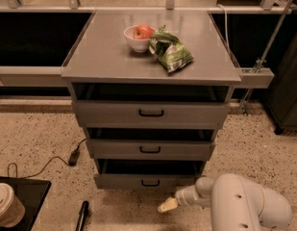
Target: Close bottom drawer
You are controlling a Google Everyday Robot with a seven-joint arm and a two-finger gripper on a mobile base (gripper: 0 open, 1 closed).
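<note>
The bottom drawer (149,180) is the lowest of three grey drawers, with a small black loop handle (150,183). Its front stands about halfway out from the cabinet, with a dark gap above it. The middle drawer (150,149) and top drawer (150,113) sit above it, each a little out. My gripper (166,206) is low at the bottom centre, just below and right of the bottom drawer's front, its pale tip pointing left and down. My white arm (244,206) fills the lower right corner.
A white bowl with an apple (141,35) and a green chip bag (169,52) lie on the cabinet top (105,57). A paper cup (6,203) on a black tray is at the lower left. A black cable (52,160) and a black tool (82,215) lie on the floor.
</note>
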